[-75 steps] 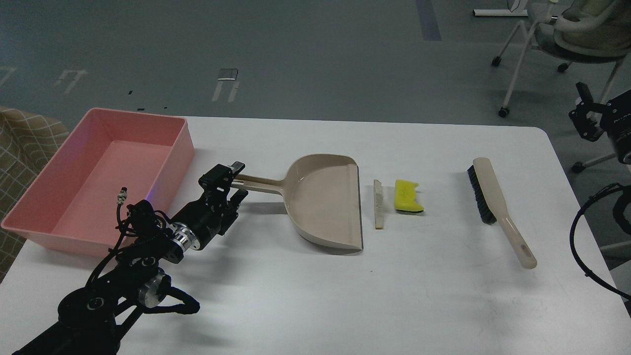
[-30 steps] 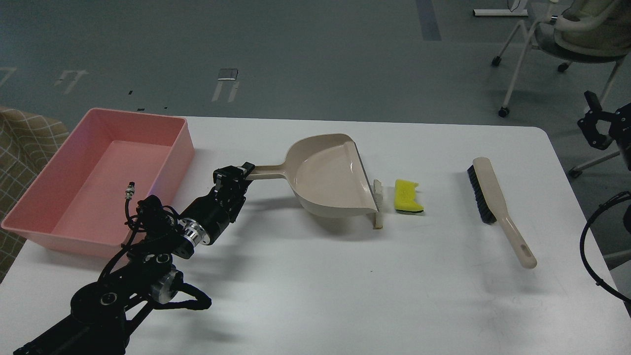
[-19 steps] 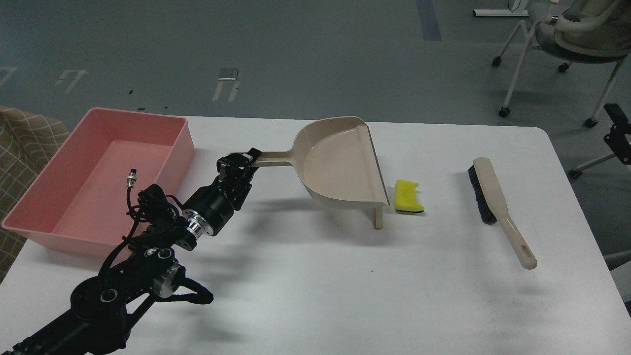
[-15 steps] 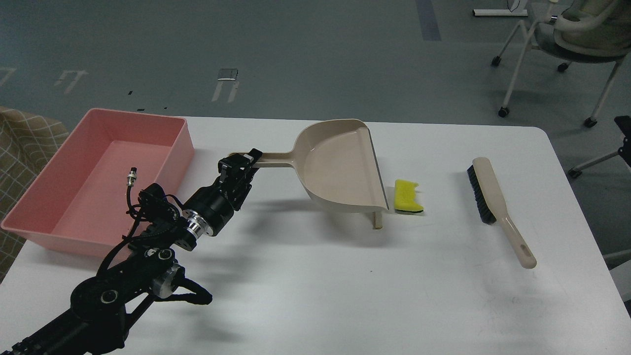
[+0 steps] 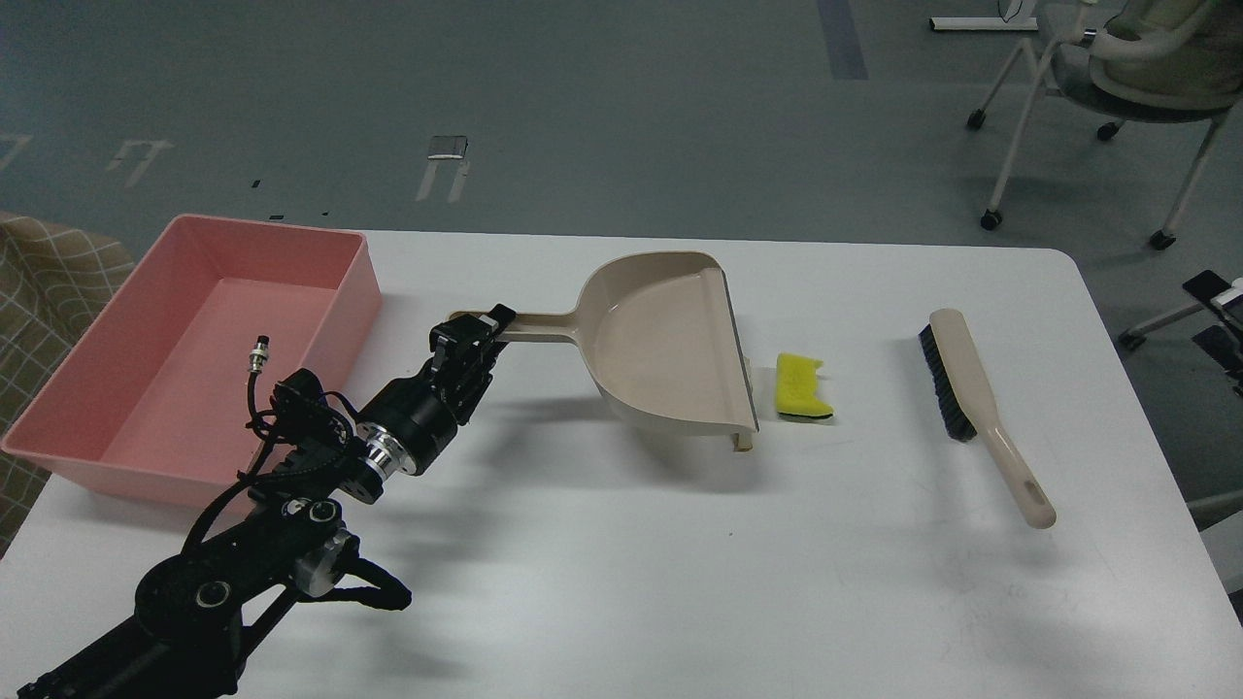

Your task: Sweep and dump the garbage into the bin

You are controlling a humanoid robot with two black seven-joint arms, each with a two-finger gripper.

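Two light scraps, a soft yellow sponge chunk (image 5: 804, 386) and thin slice (image 5: 744, 442), lie mid-frame beside the rigid dustpan (image 5: 670, 340) my left tool (image 5: 473, 337) pinches by its handle.

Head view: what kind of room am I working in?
Probably a lab or office: a white table on grey floor with tape marks, and a wheeled office chair at the far right.

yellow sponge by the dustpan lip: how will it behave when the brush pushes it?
The sponge looks like light foam, so it probably slides easily on the smooth white table. It lies flat and blocky, so it should skid rather than roll. Being soft, it may compress or hop against the dustpan edge instead of riding in.
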